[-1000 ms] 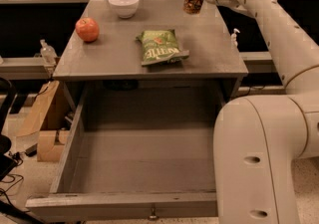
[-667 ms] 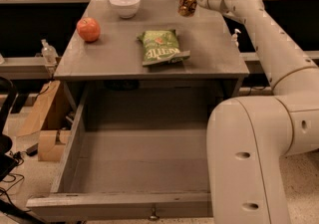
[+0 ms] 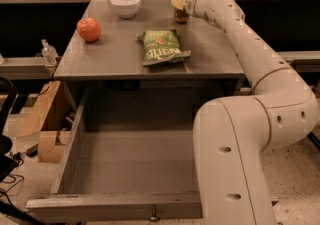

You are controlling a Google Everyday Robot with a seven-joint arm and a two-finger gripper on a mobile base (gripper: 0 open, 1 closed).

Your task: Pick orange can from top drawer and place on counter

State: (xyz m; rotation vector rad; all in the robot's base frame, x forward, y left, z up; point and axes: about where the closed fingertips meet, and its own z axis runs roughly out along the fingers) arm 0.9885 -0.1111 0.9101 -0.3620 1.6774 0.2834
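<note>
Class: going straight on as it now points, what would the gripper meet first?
Probably the white bowl: the gripper, holding the orange can over the counter, points across toward it, though depth is unclear.

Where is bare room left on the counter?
The grey wooden counter is bare at its front-left corner, in front of the round red apple, and between the white bowl and green chip bag. Crowded back right, where the end effector holds the orange-brown soda can.

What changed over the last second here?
The gripper, still shut on the orange can, carried it leftward in view and down toward the counter near its far edge. The apple, white bowl, green chip bag and open top drawer stayed put.
</note>
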